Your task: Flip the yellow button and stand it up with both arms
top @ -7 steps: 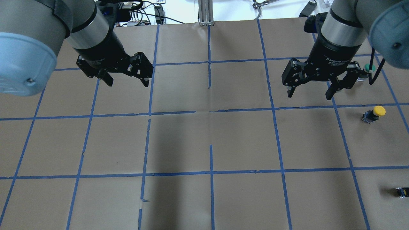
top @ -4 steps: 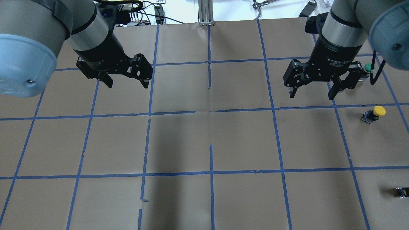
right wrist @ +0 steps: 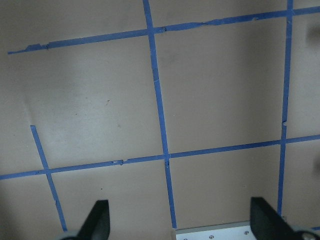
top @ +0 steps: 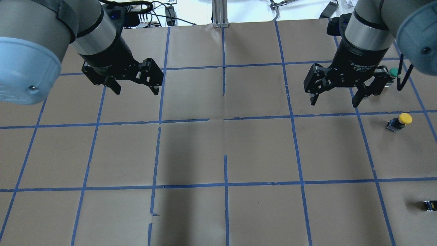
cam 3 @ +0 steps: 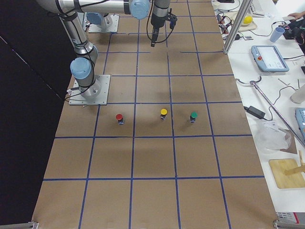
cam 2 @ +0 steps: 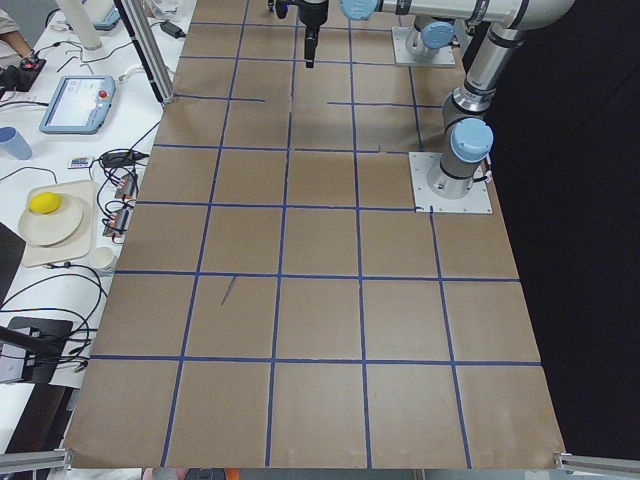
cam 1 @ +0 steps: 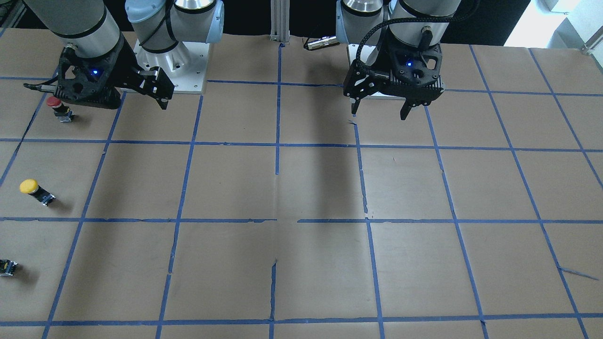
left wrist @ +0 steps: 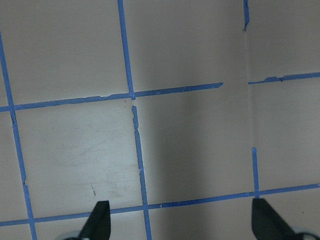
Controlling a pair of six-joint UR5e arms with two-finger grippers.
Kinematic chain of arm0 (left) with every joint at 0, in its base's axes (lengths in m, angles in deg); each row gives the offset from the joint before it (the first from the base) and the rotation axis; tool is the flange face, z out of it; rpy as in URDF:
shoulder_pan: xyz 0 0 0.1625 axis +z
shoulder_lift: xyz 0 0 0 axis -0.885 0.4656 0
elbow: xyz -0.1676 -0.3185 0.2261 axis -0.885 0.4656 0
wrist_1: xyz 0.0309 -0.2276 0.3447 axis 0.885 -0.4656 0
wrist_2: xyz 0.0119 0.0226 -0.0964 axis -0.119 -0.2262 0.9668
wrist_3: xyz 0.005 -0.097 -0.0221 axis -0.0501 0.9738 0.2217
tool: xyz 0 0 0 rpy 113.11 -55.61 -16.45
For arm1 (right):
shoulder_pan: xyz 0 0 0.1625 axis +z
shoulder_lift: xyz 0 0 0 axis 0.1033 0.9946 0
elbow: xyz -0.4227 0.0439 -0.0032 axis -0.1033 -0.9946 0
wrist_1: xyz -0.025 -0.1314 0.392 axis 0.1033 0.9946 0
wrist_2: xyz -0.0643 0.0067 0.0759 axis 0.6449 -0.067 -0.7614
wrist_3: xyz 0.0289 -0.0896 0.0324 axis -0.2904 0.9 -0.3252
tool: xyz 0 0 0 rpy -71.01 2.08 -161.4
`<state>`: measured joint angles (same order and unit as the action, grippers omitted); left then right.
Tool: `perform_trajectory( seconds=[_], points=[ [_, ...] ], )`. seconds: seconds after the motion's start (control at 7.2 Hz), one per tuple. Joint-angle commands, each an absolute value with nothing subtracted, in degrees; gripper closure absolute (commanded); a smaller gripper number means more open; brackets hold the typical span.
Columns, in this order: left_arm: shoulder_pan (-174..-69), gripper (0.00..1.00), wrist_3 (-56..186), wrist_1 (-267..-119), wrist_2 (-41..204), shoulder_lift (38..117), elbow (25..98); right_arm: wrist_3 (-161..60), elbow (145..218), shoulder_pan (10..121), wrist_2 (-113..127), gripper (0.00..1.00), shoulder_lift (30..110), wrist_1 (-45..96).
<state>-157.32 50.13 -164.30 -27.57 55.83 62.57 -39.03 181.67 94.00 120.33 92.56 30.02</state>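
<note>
The yellow button (top: 400, 122) is on the brown paper at the table's right side, with its yellow cap and dark body; it also shows in the front view (cam 1: 35, 191) and the right side view (cam 3: 163, 113), where it looks upright with the cap on top. My right gripper (top: 334, 103) hangs open and empty above the table, left of and beyond the button. My left gripper (top: 136, 91) is open and empty above the table's left half, far from the button. Both wrist views show taped paper between open fingertips (left wrist: 97, 220) (right wrist: 97, 220).
A green-capped button (top: 393, 72) stands just right of my right gripper. A red-capped button (cam 1: 56, 106) stands near the robot's base on the same side. A small dark block with a yellow spot (top: 429, 205) lies at the right edge. Blue tape lines grid the paper.
My right gripper has shifted slightly to the right, still open. The left gripper and the yellow button have stayed where they were.
</note>
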Motion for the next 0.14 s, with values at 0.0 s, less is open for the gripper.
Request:
perform_trajectory(
  seconds=[0.0],
  points=[
    [-157.26, 0.00, 50.13, -164.30, -27.57, 55.75, 62.48, -39.11, 181.59, 94.00, 120.36, 0.00, 92.98, 29.97]
  ],
)
